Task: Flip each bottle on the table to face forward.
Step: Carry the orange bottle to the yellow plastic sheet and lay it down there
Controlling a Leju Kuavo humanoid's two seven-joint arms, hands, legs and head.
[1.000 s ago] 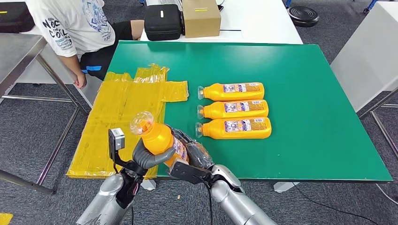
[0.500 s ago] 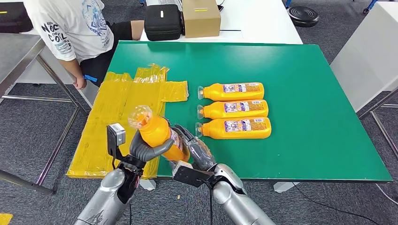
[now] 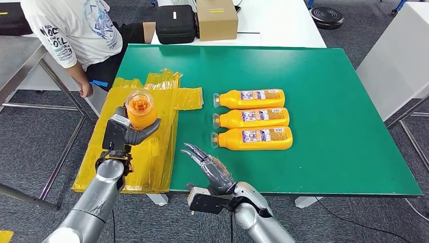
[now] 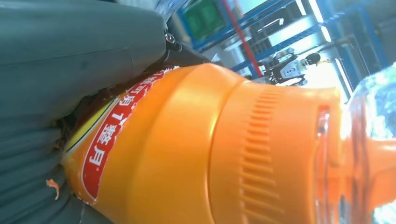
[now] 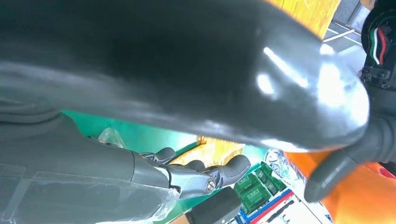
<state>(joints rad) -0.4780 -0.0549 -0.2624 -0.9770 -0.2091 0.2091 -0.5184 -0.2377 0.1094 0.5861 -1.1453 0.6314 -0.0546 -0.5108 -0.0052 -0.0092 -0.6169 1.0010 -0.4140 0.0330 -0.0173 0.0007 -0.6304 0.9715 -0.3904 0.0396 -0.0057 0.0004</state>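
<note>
Held bottle's body: mostly hidden in the head view behind the left hand (image 3: pixel 132 132) and by the end-on angle; just the clear cap and orange shoulder of the held bottle (image 3: pixel 140 109) visible there.
Held bottle's label: partly readable in the left wrist view (image 4: pixel 121 140), red band with white characters, rest covered by the grey thumb and ribbed cover.
Cap up close: cut off at the edge of the left wrist view, blurred by glare.
Right wrist view: largely blocked by a dark glossy cover; orange patch at one corner too partial to identify.
Left hand: wrapped around the held bottle, thumb curled across its side, raised above the yellow plastic sheets (image 3: pixel 126 152), cap pointing toward the camera.
Right hand (image 3: pixel 210 164): empty, fingers spread and extended, hovering over the near edge of the green table (image 3: pixel 329 152), touching nothing.
Three bottles (image 3: pixel 251 119): lying side by side mid-table, touching or nearly so, caps toward the sheets, labels up, well apart from both hands.
Person (image 3: pixel 76 30): seated at the far left corner, white printed shirt, upper body cut off.
Beyond the table: black case (image 3: pixel 175 23) beside cardboard box (image 3: pixel 216 19).
</note>
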